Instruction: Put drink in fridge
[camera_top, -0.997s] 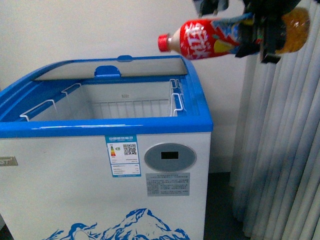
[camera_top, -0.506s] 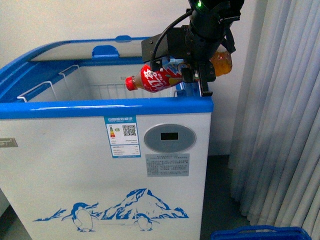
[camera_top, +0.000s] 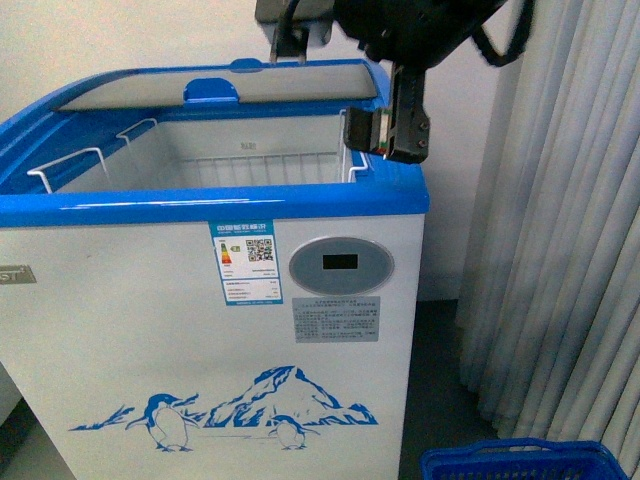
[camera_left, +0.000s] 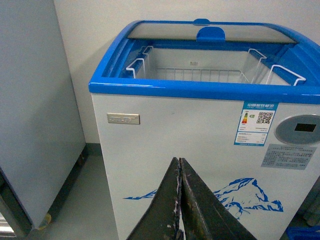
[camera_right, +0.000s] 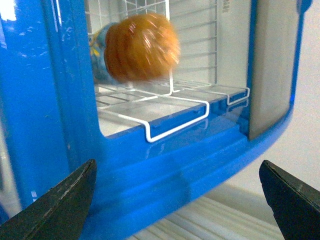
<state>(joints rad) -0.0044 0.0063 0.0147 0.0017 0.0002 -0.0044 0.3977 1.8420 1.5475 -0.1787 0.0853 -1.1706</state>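
Observation:
The fridge (camera_top: 200, 330) stands in front of me with its top open and its penguin artwork facing me. My right gripper (camera_top: 398, 140) hangs open over the fridge's right rim with nothing between its fingers. In the right wrist view the drink (camera_right: 142, 47) shows as a blurred orange bottle base inside the fridge, by the wire basket, well clear of the open right gripper (camera_right: 175, 210). The drink is hidden in the front view. My left gripper (camera_left: 179, 162) is shut and empty, low in front of the fridge (camera_left: 175, 125).
White wire baskets (camera_top: 250, 165) line the inside of the fridge. The glass lid (camera_top: 220, 85) is slid to the back. A pleated curtain (camera_top: 560, 220) hangs at the right, a blue crate (camera_top: 520, 462) sits on the floor below it. A plain grey cabinet (camera_left: 30, 100) stands beside the fridge.
The right gripper has opened and let go of the drink, which it held over the fridge's right rim half a second ago. The bottle now lies inside the fridge.

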